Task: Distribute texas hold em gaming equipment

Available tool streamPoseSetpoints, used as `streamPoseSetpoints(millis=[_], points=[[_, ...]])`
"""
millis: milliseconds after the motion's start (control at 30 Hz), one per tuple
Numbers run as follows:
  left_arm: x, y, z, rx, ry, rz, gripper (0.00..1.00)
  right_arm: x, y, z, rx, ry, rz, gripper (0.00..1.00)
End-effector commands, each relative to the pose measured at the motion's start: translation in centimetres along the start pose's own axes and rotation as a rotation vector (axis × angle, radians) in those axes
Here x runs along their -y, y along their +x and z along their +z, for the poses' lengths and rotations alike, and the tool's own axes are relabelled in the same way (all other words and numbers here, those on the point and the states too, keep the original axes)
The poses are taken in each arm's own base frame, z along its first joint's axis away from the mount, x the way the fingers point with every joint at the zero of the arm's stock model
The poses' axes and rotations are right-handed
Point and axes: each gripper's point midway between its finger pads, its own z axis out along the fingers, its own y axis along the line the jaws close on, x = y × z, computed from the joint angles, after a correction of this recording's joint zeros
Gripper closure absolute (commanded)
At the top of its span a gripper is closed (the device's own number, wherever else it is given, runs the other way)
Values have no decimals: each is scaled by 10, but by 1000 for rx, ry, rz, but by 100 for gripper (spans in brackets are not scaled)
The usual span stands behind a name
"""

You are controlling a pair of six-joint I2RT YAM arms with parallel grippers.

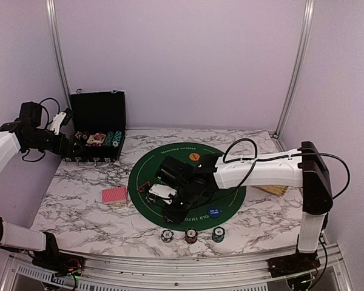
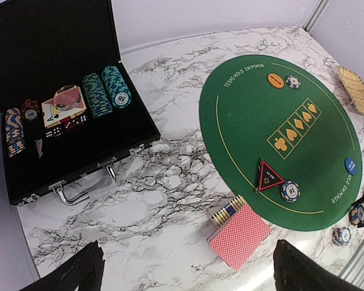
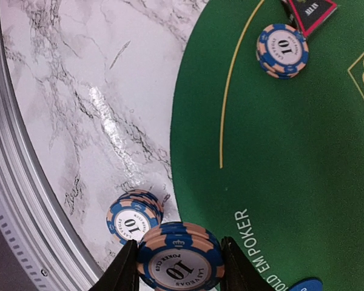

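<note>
Your blue chip stack (image 3: 179, 259) is clamped between the fingers of the right gripper (image 3: 181, 276), over the near edge of the green mat (image 3: 279, 151); a second chip stack (image 3: 133, 219) lies on the marble table (image 3: 79, 91) just beside it; a third chip stack (image 3: 283, 50) rests on the mat next to the triangle (image 3: 310, 13). Your left gripper (image 2: 188, 267) hangs by the black case (image 2: 48, 36), fingers wide apart

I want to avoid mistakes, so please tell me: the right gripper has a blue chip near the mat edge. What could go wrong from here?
The right gripper pinches the blue chip only by its rim, so it could slip or tip when moved. The nearby chip stack sits just beside one finger, and lowering here might knock it. If the chip is set down across the edge of the green mat, it may lie tilted.
</note>
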Motion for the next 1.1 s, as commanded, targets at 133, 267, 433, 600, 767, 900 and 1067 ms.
streamPoseSetpoints(millis=[133,267,433,600,767,900,1067], points=[[6,-5,-11,13,8,17,1,50,15,-7,3,51,141,85],[7,-5,-11,14,11,17,1,68,30,2,-19,70,187,86],[7,-8,-12,19,12,15,1,87,49,10,-44,96,238,86],[7,-8,-12,20,8,17,1,95,58,14,-53,106,258,86],[6,-10,-13,22,7,16,1,99,67,19,-73,119,270,86],[6,-10,-13,20,6,17,1,102,72,19,-80,133,280,87],[7,-10,-13,22,8,18,1,104,77,16,-82,142,290,87]])
